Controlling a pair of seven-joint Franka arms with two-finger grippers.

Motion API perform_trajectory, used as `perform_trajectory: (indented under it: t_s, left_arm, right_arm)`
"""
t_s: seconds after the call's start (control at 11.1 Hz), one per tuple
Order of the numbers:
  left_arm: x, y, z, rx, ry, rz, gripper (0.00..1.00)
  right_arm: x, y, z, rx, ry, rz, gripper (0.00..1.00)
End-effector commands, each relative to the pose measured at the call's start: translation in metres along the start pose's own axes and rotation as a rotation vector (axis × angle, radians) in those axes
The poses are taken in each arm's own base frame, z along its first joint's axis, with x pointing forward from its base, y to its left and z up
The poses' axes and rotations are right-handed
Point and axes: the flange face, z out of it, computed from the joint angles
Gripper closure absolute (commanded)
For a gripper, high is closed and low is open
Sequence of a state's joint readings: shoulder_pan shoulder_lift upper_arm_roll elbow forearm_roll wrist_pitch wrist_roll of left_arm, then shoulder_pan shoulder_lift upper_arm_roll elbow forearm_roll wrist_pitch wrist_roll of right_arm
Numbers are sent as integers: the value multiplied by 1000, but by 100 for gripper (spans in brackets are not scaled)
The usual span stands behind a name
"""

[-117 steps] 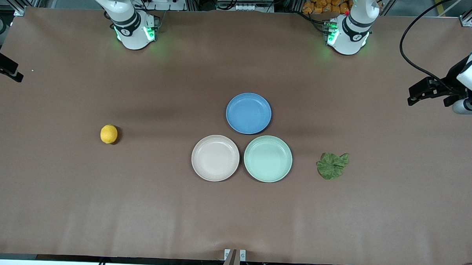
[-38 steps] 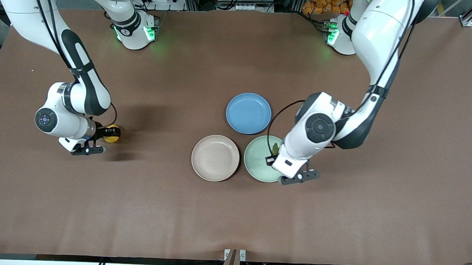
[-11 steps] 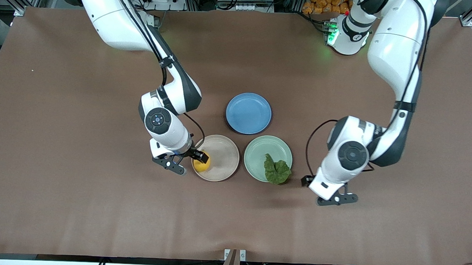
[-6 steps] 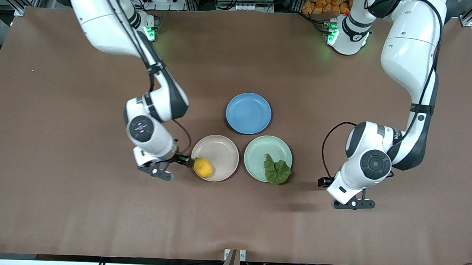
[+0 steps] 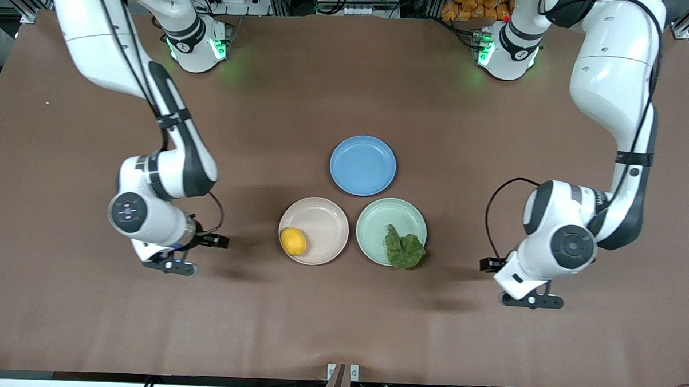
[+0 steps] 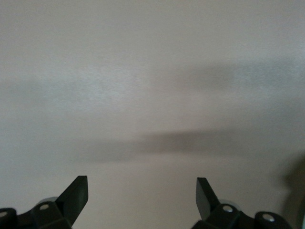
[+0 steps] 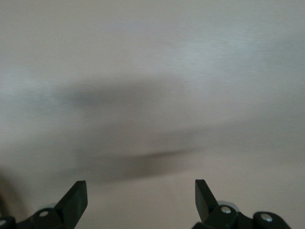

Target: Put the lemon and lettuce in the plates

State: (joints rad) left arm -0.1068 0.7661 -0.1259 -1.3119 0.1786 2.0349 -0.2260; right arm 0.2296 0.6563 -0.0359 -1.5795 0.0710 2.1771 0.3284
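On the brown bench (image 5: 340, 319), the small yellow lemon (image 5: 293, 241) sits in the beige-pink plate (image 5: 320, 221) and the wrinkly green lettuce leaf (image 5: 404, 250) in the mint plate (image 5: 385, 218). The left gripper (image 6: 142, 192) and the right gripper (image 7: 141, 192) hover over bare bench, spread wide, holding nothing.

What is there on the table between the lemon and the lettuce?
In the front view, only plate surfaces: the lemon lies in the beige-pink plate, the lettuce on the mint green plate; their rims nearly meet between them.
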Motion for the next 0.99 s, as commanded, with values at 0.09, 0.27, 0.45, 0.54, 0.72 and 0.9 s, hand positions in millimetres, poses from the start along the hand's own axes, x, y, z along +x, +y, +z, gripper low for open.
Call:
perform_trajectory:
  t_s: [0.09,0.27,0.45,0.54,0.72,0.9]
  left_arm:
    - [-3,-63,-34,-65,-10,33,0]
    - [-5,-80,-50,-68,-6,18,0]
    - [-7,-83,-69,-72,6,2,0]
    - [-9,-84,-77,-71,11,1,0]
    - [-10,-96,-93,-105,30,-35,0]
    - [-12,-109,-110,-136,51,-71,0]
  right_arm:
    - [-17,50,-6,-6,-20,-37,0]
    - [-31,56,-4,0,3,-39,0]
    - [-57,66,2,8,49,-72,0]
    - [-68,77,1,10,65,-103,0]
    - [-87,95,-13,12,69,-112,0]
    - [-103,100,-28,13,77,-133,0]
